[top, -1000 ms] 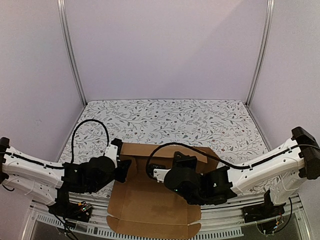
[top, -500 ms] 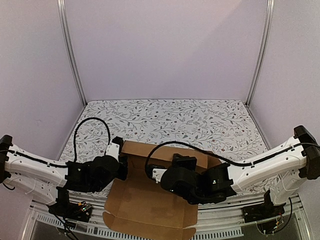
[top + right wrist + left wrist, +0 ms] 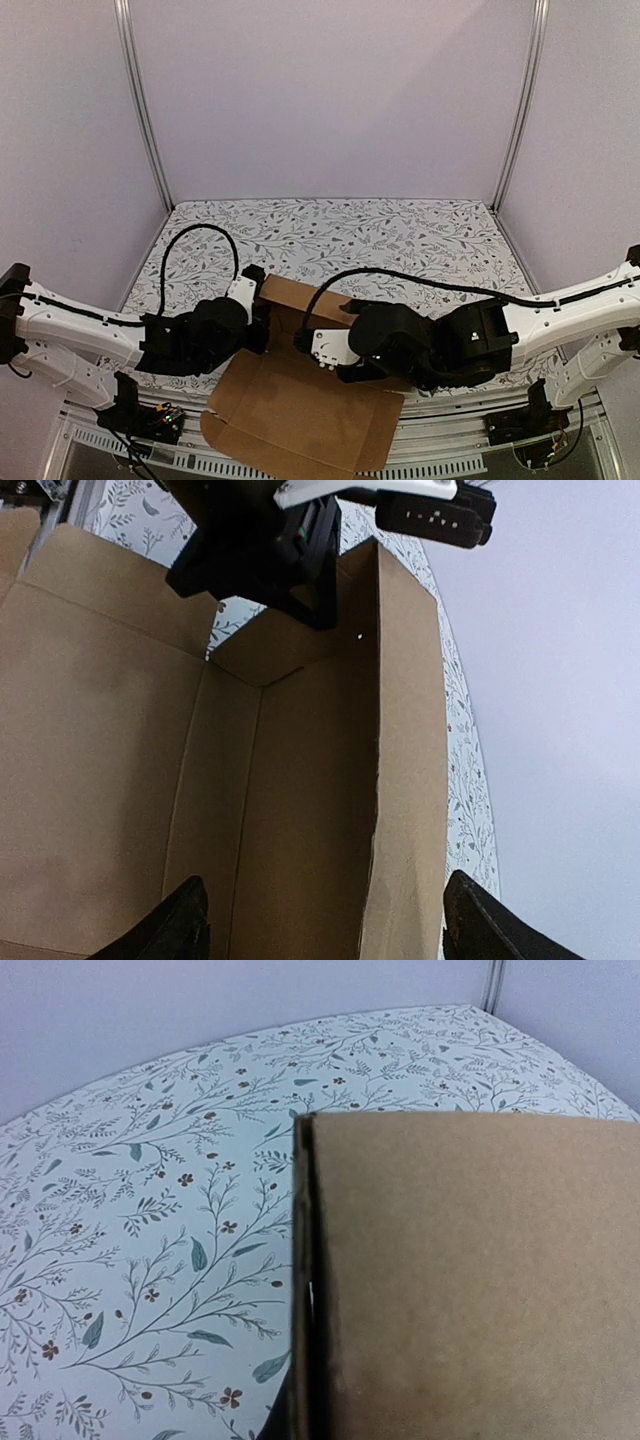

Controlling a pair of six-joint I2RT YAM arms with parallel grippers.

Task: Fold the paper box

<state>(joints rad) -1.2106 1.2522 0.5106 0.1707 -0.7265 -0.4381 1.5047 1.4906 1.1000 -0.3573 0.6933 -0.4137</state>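
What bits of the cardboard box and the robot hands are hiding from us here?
- Top view: the right arm covers the right side of the paper box, and its fingers sit hidden under its wrist.
- Left wrist view: cardboard fills the right half of the picture, so the spot where the left gripper pinches it is hidden.
- Right wrist view: the bottom edge cuts off the box floor and the finger bases of the right gripper.

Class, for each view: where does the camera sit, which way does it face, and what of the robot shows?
Top external: above and behind the bases, facing down over the table; both arms, left gripper, right gripper.
Left wrist: pressed close to the paper box wall, facing across the table; hardly any finger shows.
Right wrist: faces into the box; own fingertips at bottom.
Shared: top and right wrist both show the left gripper at the box wall.
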